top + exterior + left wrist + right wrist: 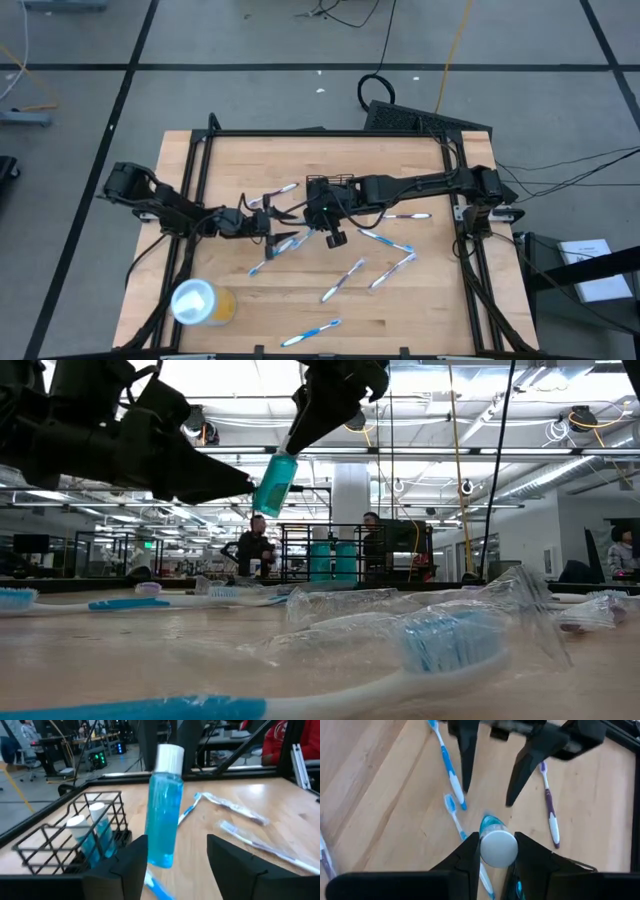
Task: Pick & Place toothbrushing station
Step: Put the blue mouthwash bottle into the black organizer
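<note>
The black wire-mesh holder (335, 183) stands on the table near its far middle; in the left wrist view (60, 842) two white-capped blue bottles stand in it. My right gripper (497, 854) is shut on a blue bottle (164, 815) with a white cap, above the table's middle, just on the near side of the holder. My left gripper (177, 862) is open and level. Its fingertips are close beside the bottle's lower end, and I see no touch. In the low view the bottle (275, 482) hangs well above the table. My right gripper pinches the bottle's white cap (497, 846), at the bottle's top, between its two fingers. The fingers come from above, pointing down. The bottle hangs below them, lifted clear of the table and slightly tilted.
Several toothbrushes lie scattered on the table's middle and right (345, 280), some in clear wrappers (235, 807). A yellow cup with a white lid (203, 303) stands at the near left. A black frame (190, 170) runs around the table's edges.
</note>
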Tool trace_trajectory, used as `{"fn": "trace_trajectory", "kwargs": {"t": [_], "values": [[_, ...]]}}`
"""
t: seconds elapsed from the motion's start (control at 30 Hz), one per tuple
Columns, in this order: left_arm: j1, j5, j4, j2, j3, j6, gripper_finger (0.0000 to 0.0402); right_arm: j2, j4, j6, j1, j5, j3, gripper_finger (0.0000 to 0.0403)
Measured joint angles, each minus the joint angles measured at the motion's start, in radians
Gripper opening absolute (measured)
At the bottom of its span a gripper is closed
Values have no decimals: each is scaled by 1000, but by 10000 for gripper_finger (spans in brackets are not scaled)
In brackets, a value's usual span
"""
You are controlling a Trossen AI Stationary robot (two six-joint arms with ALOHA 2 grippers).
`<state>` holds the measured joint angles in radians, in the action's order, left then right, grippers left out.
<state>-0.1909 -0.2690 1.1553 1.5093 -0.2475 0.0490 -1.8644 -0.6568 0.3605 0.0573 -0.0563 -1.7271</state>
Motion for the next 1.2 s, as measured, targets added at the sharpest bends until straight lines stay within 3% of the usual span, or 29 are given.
{"fn": "trace_trajectory", "kwargs": {"t": [0.27,0.47,0.83,1.2], "values": [[0,-2,-29,-51,40,-33,215,86,-76,3,-52,-93,-5,89],[0,-2,-31,-50,43,-35,216,92,-242,-4,-130,-126,-125,89],[1,-7,-34,-50,43,-32,216,53,-366,-20,-262,-17,-175,89],[1,-20,-38,-50,43,-31,216,46,-383,-36,-297,47,-175,89]]}}
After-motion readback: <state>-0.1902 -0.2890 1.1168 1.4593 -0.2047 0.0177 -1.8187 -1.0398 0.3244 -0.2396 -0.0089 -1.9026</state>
